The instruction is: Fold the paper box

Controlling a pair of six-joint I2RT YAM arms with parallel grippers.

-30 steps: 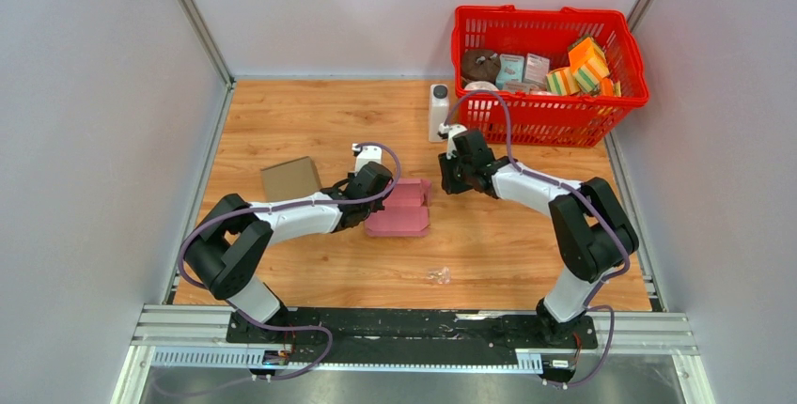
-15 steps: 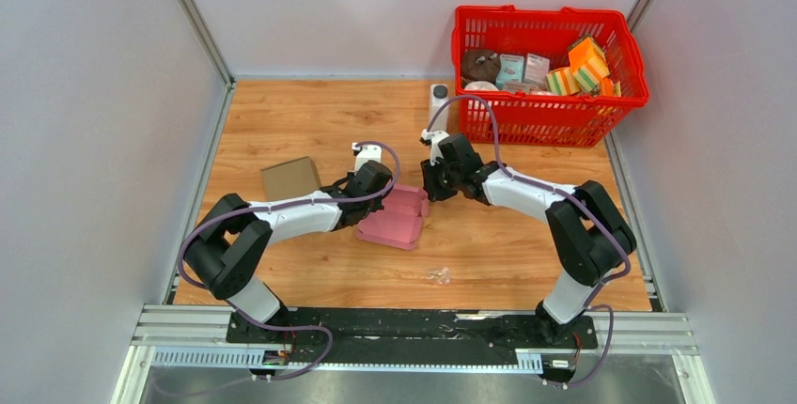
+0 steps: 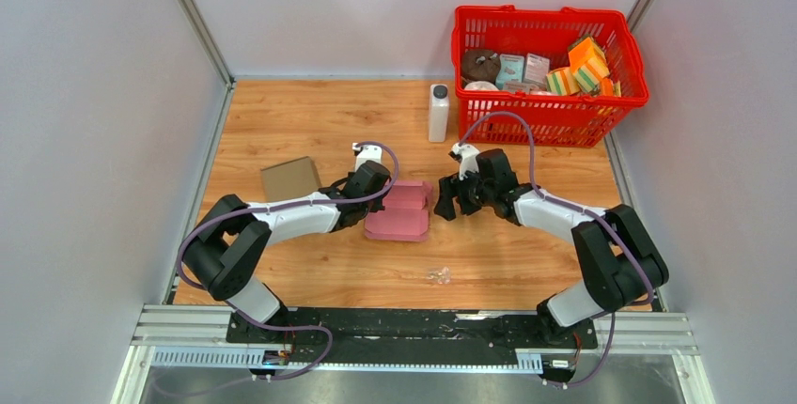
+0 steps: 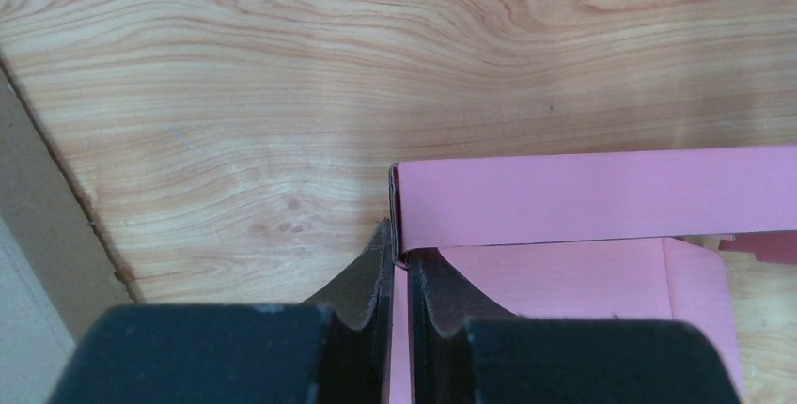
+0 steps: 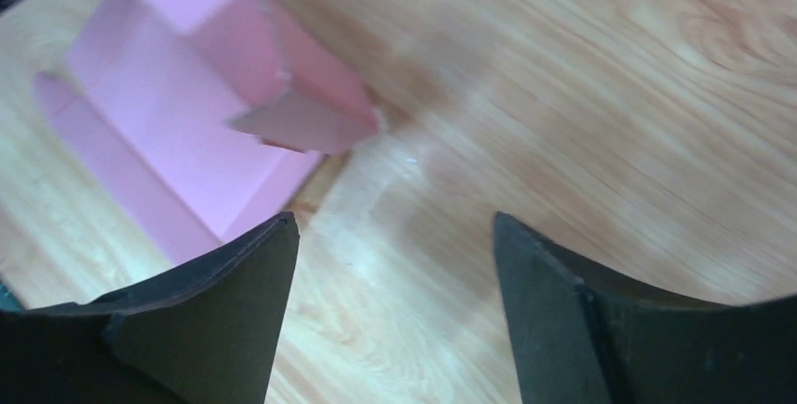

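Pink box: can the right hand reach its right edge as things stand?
Probably yes. The right hand is open just beside that edge, with only bare table between. The left hand grips the pink box on its left wall, out of the way.

Two robot arms seen from above, both folded at the elbow and reaching toward the table's middle. The left arm (image 3: 291,216) stretches rightward, low over the surface; the left gripper (image 4: 399,256) is pinched tight on the thin wall of the pink paper box (image 4: 583,197). The right arm (image 3: 554,216) stretches leftward; the right gripper (image 5: 395,235) hangs with jaws spread wide, holding nothing.
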